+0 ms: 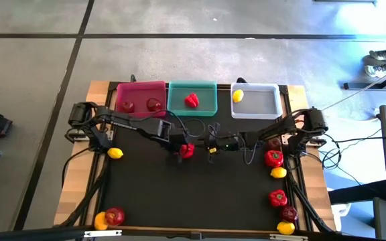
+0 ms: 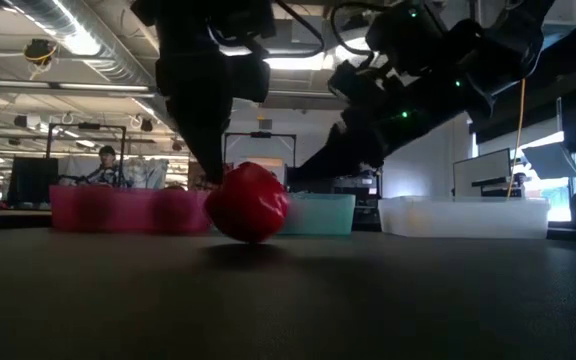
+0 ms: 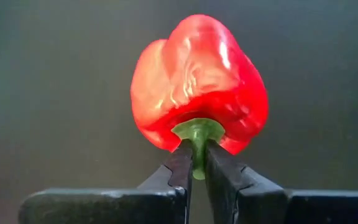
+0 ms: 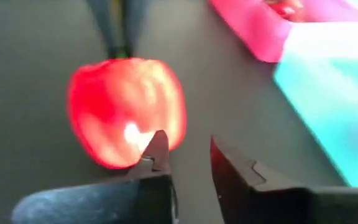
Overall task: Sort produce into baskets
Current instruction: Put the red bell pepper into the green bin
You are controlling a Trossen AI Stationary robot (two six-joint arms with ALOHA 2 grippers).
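While the left gripper (image 3: 194,163) pinches the green stem (image 3: 197,134) of a red bell pepper (image 1: 187,150) at mid-table, just before the teal basket (image 1: 203,107), the right gripper (image 4: 188,155) sits beside it, jaws narrowly parted and empty. Judgement: a stem hold is slim; lift slowly, carry level, release low into teal, where 1 pepper lies.
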